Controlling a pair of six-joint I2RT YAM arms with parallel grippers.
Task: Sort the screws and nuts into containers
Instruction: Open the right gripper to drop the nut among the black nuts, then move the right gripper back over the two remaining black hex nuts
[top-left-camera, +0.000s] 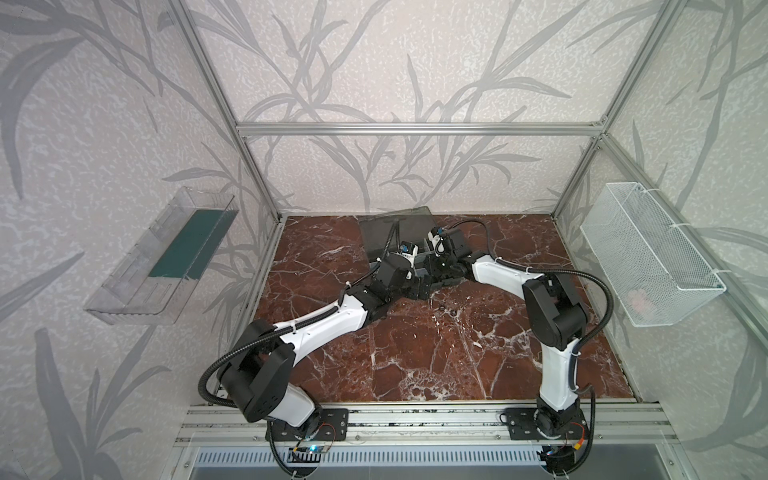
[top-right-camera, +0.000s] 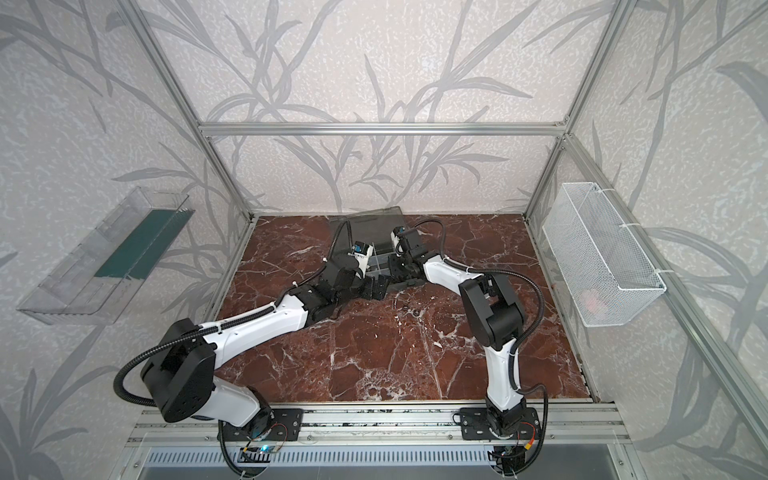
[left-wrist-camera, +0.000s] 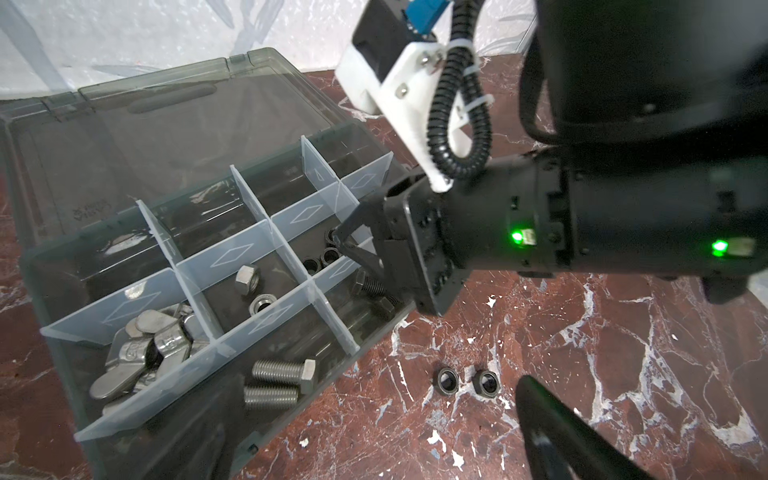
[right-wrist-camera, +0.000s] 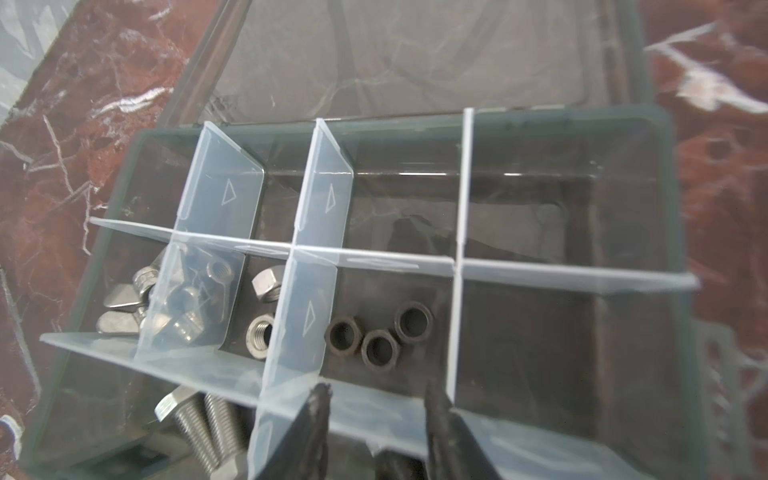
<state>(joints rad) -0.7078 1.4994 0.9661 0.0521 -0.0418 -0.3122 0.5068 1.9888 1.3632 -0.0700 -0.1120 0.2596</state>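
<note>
Right wrist view shows the right pincer (right-wrist-camera: 374, 399) open and empty over the organizer case (right-wrist-camera: 660, 174), just above the compartment where three black nuts (right-wrist-camera: 379, 337) lie together. Wing nuts (right-wrist-camera: 120, 301), hex nuts (right-wrist-camera: 268, 284) and bolts (right-wrist-camera: 195, 419) fill neighbouring compartments. Two loose nuts (left-wrist-camera: 448, 380) rest on the worktop (left-wrist-camera: 623, 353) beside the case, near the left pincer (top-left-camera: 420, 287), which is spread wide and holds nothing.
</note>
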